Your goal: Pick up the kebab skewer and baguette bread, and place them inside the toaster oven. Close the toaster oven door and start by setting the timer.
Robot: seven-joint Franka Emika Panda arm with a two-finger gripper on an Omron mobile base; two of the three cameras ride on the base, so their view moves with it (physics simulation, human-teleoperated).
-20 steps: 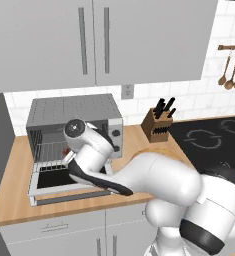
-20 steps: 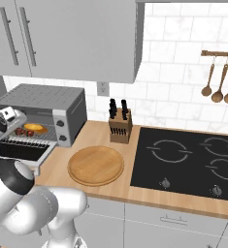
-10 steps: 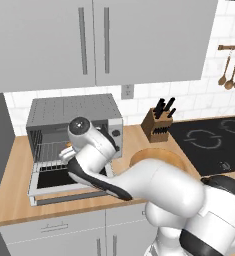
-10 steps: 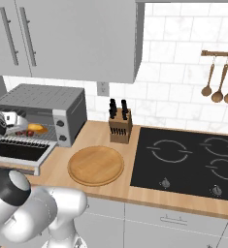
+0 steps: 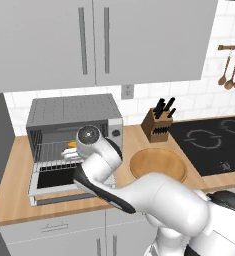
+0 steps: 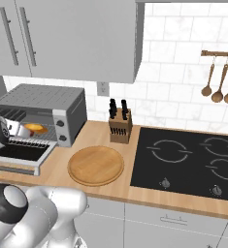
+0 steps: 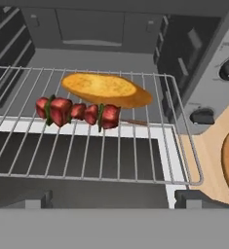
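tool hung before toaster oven, fingers apart, empty. kebab skewer and baguette bread lay touching on pulled-out wire rack. risk: rack jutted over toaster oven door; lifting door could jam, tip skewer off.

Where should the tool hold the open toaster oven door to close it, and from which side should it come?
Grip the silver-framed black-glass drop-down door at its free front edge, coming from below and in front. It lies flat and hinges at the silver-grey toaster oven, so lifting that far edge probably swings it shut easiest.
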